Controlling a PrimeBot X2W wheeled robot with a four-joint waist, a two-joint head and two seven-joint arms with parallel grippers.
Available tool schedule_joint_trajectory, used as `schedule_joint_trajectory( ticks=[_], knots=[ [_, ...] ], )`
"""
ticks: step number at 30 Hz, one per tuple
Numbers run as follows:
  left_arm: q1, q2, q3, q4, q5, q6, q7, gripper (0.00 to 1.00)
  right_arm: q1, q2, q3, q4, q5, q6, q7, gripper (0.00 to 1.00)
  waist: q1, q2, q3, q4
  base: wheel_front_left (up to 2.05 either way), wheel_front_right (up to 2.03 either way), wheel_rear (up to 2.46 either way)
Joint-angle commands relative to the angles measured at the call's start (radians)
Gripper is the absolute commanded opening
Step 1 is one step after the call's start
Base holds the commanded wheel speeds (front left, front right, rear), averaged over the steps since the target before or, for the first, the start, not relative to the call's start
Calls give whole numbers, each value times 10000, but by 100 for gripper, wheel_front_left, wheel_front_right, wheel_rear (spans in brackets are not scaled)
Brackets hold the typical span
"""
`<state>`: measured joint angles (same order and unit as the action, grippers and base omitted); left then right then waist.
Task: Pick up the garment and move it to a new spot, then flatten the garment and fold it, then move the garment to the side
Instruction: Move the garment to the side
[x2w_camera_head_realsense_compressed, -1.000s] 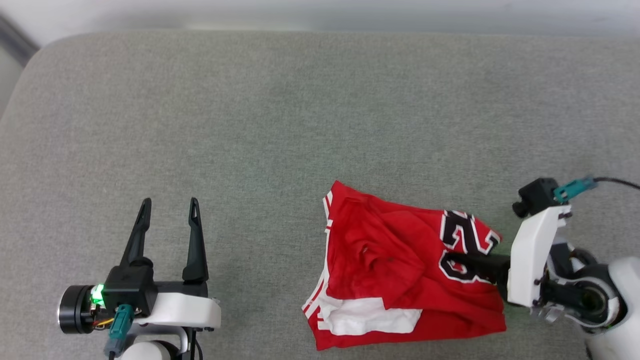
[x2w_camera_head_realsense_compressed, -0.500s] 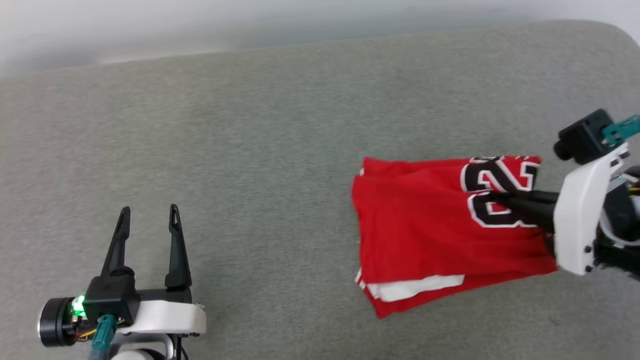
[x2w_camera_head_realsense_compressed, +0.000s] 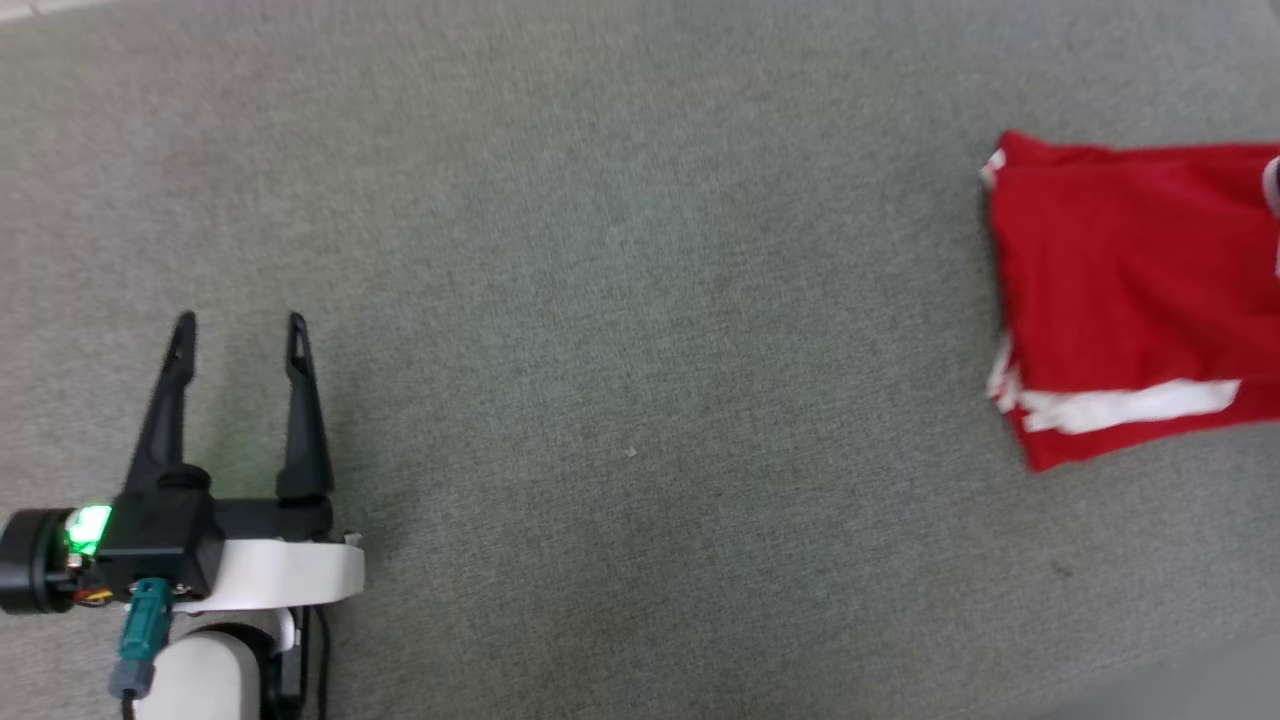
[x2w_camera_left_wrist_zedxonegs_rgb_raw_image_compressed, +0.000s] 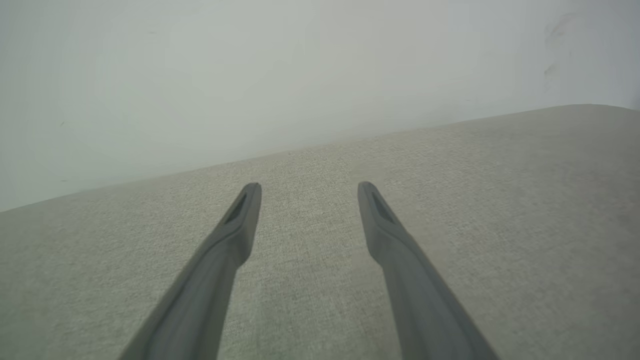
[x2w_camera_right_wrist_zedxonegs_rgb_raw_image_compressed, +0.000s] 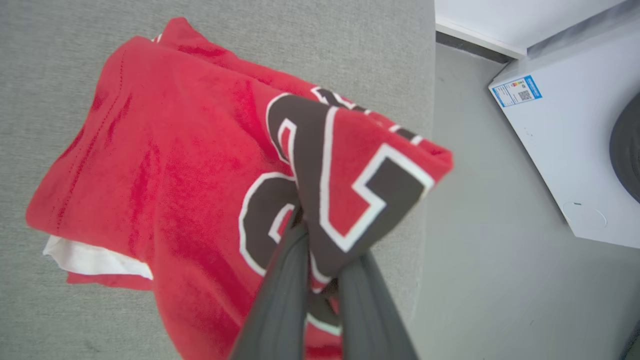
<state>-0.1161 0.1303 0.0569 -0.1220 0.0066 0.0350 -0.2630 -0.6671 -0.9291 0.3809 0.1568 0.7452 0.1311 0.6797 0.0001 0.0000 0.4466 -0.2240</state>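
The right gripper (x2w_camera_right_wrist_zedxonegs_rgb_raw_image_compressed: 320, 250) has dragged the garment (x2w_camera_head_realsense_compressed: 1130, 290) from the middle of the grey cushion (x2w_camera_head_realsense_compressed: 620, 280) to its right edge. Crumpled before, it looks smoother now.

The garment (x2w_camera_right_wrist_zedxonegs_rgb_raw_image_compressed: 175, 165) is soft, matt red cloth. The grey cushion (x2w_camera_head_realsense_compressed: 640, 300) under it is coarse woven fabric. The fingers of the left gripper (x2w_camera_head_realsense_compressed: 241, 322) look like matt dark plastic.

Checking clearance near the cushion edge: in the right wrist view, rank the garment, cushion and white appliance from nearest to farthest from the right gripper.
1. Garment: clamped in the right gripper itself.
2. Cushion: just beneath the garment, to the left in that view.
3. White appliance: at the right, beyond a strip of floor.
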Motion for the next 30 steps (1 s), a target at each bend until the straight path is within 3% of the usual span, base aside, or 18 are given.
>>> schedule_joint_trajectory(
  ticks=[1, 5, 16, 17, 18, 19, 30],
  knots=[
    [-180, 147, 86, -137, 26, 0, -22, 100, -408, 23, -168, 439, -89, -8, -125, 0, -1, 0, 684, -220, 0, 0, 0],
    [-456, 341, 138, -332, 25, 2, -22, 100, -1053, -137, -395, 1487, -716, -9, -440, 0, -1, 0, 1272, -192, 0, 0, 0],
    [-863, 570, 162, -483, -27, 104, -10, 100, -2264, 699, -1129, 3600, -1947, -9, -1089, 0, -1, 0, 1956, 16, 0, 0, 0],
    [-828, 543, 155, -483, -45, 135, -10, 100, -2253, 785, -1215, 3789, -2045, -11, -1053, 6, -1, 0, 1876, 41, 0, 0, 0],
    [-779, 508, 136, -467, -71, 145, -10, 100, -2217, 868, -1267, 3929, -2186, -11, -1015, 81, -1, 0, 1768, 74, 0, 0, 0],
    [-730, 459, 100, -451, -81, 170, -10, 100, -2201, 938, -1344, 4013, -2340, -11, -1127, 100, -1, 0, 1642, 115, 0, 0, 0],
    [-46, -38, -152, -75, -238, 285, -22, 100, -1757, 1594, -3026, 3874, -4183, -8, -4005, 100, -1, 0, -232, 722, 0, 0, 0]
  ],
)
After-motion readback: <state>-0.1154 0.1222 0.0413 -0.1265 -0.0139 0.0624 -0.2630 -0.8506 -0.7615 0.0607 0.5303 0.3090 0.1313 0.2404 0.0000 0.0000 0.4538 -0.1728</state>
